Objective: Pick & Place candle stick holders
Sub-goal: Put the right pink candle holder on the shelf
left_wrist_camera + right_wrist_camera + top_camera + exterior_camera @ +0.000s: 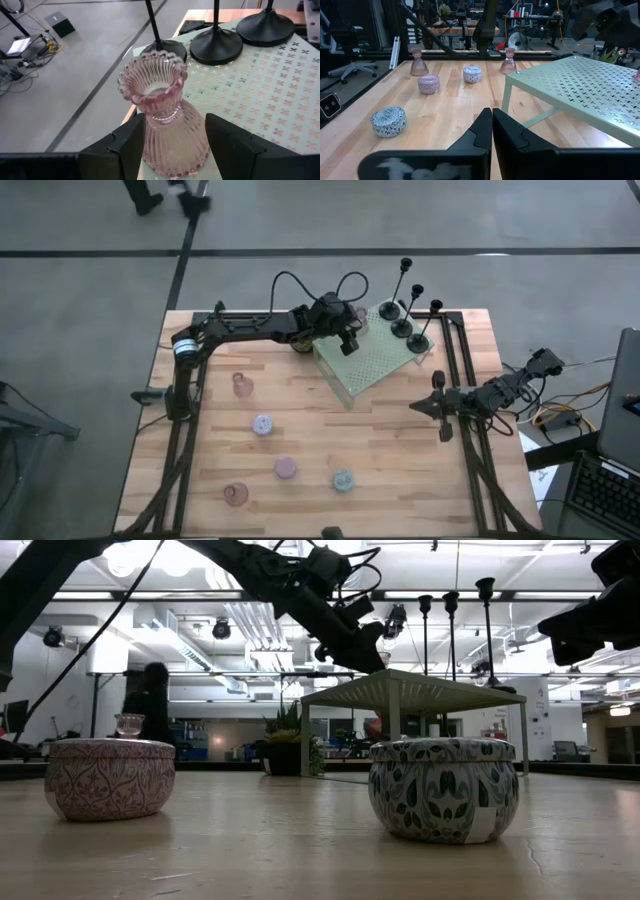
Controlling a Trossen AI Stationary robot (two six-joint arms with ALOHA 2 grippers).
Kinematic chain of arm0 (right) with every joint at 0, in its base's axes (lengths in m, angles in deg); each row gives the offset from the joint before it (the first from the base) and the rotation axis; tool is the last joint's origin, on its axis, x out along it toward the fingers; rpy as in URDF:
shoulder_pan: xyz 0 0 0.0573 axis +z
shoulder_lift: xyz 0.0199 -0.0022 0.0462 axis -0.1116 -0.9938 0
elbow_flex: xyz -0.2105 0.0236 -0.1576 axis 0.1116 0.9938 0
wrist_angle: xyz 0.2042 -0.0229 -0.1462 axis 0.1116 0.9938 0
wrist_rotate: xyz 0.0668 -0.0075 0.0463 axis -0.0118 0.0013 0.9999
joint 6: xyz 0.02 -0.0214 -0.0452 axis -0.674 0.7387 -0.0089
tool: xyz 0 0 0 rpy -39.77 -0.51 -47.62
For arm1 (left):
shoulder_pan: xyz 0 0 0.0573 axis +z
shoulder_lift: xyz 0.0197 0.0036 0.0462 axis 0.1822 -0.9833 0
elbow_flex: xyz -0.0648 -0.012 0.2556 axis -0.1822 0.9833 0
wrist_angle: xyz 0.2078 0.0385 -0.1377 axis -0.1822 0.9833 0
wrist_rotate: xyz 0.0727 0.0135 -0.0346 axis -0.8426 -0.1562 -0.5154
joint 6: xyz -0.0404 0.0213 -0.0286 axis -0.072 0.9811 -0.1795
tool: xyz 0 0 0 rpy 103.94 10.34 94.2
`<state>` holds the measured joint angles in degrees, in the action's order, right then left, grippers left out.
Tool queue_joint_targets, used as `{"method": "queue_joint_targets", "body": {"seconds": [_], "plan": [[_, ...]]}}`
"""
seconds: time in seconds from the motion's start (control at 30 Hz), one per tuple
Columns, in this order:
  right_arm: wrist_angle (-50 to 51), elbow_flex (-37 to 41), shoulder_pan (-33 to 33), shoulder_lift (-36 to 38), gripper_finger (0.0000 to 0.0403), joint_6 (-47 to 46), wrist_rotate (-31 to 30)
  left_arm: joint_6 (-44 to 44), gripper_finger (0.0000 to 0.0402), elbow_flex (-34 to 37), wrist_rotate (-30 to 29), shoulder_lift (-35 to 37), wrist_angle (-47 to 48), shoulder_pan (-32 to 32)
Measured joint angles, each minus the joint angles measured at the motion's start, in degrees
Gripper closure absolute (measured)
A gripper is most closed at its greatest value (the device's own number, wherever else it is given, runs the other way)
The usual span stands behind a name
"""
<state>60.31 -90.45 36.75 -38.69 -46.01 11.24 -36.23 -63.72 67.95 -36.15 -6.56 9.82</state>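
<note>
Pink ribbed glass cup point(162, 112) sits between the two fingers of the left gripper point(175, 137), which is clamped on its lower body at the far-left part of the pale green platform point(375, 360). From the left wrist view the cup's base appears to be at or just above the perforated top; whether it touches cannot be told.

Risks, as judged from this position:
- The cup stands close to the platform edge. Released off-centre, it could tip or roll off onto the wooden table point(300, 420).
- Ribbed glass gives the fingers little flat contact, so a tilt in the grip could leave the cup leaning when let go.
- Three black holders point(405, 320) stand on the far side of the platform, near the cup. A sideways or forward withdrawal could strike the nearest round base point(163, 49) or its thin stem and topple it.

Surroundings: the right gripper point(441, 406) waits with its fingers pressed shut, just off the platform's right edge and clear of the work. On the open table, well apart from the platform, lie two more pink glass cups point(241, 385) and point(236, 494) and three small round holders: lilac point(262, 424), pink point(286, 468) and blue point(343, 480). Nothing blocks them from above, though the platform's legs limit a low approach from its side.
</note>
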Motion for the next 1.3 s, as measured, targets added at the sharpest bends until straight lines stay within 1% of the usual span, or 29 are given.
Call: {"method": "queue_joint_targets", "body": {"seconds": [0.1, 0.2, 0.53, 0.73, 1.03, 1.3], "plan": [[0.0, 0.0, 0.01, 0.0, 0.0394, 0.22, 0.0, 0.17, 0.0193, -0.01, 0.09, 0.02, 1.66, 0.09], [0.0, 0.0, 0.01, 0.0, 0.0394, -0.04, 0.0, 2.68, 0.0193, -0.01, 0.09, 0.04, 2.19, 0.11], [0.0, 0.0, 0.0, 0.0, 0.0394, 0.2, -0.02, 1.22, 0.0193, -0.01, 1.55, 0.15, -1.48, 0.97], [0.0, 0.0, 0.01, 0.0, 0.0394, 0.08, -0.01, 1.02, 0.0193, -0.01, 4.77, 0.17, -2.75, 0.96], [-0.02, 0.0, 0.0, 0.0, 0.0394, 0.22, -0.02, -0.07, 0.0193, -0.07, 4.9, -1.79, -7.87, 1.33], [0.02, 0.0, 0.02, 0.0, 0.0394, 0.2, 0.0, -0.15, 0.0193, -0.23, 4.83, -3.59, -9.33, 1.46]]}}
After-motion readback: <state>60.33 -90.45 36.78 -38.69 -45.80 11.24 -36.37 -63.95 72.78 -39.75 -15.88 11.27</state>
